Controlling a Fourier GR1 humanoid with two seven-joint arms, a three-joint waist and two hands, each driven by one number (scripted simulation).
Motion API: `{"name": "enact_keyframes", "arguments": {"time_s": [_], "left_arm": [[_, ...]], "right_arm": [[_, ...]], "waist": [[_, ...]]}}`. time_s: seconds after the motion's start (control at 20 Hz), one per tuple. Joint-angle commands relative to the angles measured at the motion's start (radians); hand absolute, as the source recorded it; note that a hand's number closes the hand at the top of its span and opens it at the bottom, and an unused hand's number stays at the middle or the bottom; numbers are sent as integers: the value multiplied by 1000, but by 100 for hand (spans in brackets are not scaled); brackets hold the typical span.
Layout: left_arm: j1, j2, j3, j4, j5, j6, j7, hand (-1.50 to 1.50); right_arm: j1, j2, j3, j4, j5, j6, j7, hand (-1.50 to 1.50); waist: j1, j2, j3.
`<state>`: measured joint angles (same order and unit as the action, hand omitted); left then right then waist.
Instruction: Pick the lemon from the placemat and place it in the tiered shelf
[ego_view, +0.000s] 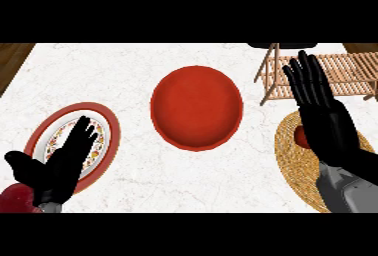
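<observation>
A woven straw placemat (291, 155) lies at the counter's right edge. On it only a small reddish round thing (300, 136) shows, mostly hidden behind my right hand; no yellow lemon is visible. My right hand (328, 125) hovers open over the placemat, its straight fingers (306, 75) pointing up over the wooden slatted tiered shelf (351, 67) at the top right. My left hand (63, 165) rests open at the lower left, above a patterned plate, holding nothing.
A large red bowl (196, 107) sits in the middle of the white marble counter. A red-rimmed patterned plate (103, 120) lies at the left, partly under my left hand. A dark red round object (15, 199) shows at the bottom left corner.
</observation>
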<state>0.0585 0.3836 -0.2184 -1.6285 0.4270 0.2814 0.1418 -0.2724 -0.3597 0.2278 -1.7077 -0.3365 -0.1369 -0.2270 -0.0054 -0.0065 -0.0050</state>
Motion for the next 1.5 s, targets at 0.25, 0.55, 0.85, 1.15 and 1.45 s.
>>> {"name": "enact_keyframes", "arguments": {"time_s": [0.25,0.55,0.85,1.15,1.45], "left_arm": [[-99,81,86,-39,-120,70,-83,0],[-98,39,65,-52,-144,109,-81,0],[-85,49,68,-43,-148,100,-79,0],[-101,34,75,-29,-155,127,-63,0],[-49,47,111,-20,-139,107,-99,0]], "right_arm": [[-4,-309,245,-180,90,582,-193,150],[143,-518,45,20,-16,908,-584,-150],[98,-733,-52,-64,120,953,-719,-150],[136,-887,-65,-197,443,716,-818,-150],[269,-928,-157,-250,742,308,-893,-150]], "waist": [[22,-14,9],[-3,9,11],[-17,0,13],[-45,-5,15],[-84,-16,13]]}}
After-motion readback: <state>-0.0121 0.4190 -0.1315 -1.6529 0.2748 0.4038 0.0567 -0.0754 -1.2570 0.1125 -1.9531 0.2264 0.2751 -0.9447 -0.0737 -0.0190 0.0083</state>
